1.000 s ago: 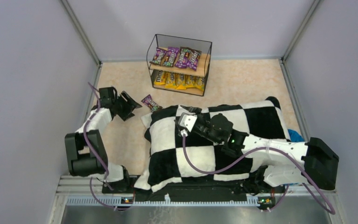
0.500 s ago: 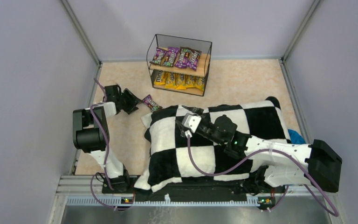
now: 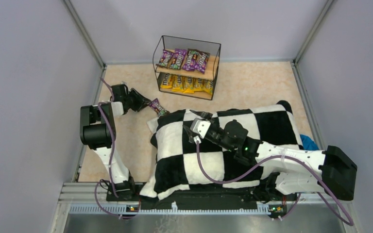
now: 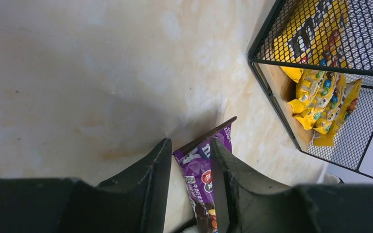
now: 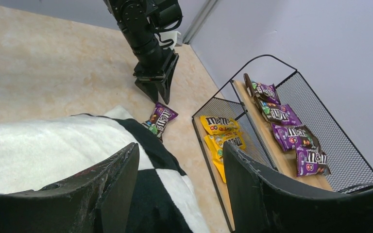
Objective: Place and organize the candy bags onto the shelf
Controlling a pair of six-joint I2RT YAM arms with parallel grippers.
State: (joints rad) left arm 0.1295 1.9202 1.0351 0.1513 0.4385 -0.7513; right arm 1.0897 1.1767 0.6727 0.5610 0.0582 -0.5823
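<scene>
A purple candy bag (image 3: 158,107) lies on the table by the cushion's far left corner. My left gripper (image 3: 143,103) reaches it from the left. In the left wrist view the bag (image 4: 206,170) sits between the gripper's (image 4: 190,143) jaws, against the right finger, with a strip of table showing beside the left finger. The shelf (image 3: 187,39) stands at the back with purple bags (image 3: 183,58) on its upper board and yellow bags (image 3: 187,83) on the lower. My right gripper (image 5: 180,145) hovers open and empty over the cushion (image 5: 53,150), facing the shelf (image 5: 272,58).
A large black-and-white checkered cushion (image 3: 223,145) covers the near middle of the table under the right arm. Something blue (image 3: 307,141) peeks out at its right edge. Grey walls close in on three sides.
My left arm has come down and across to the purple bag, and its jaws have narrowed around it. The right arm has barely shifted.
</scene>
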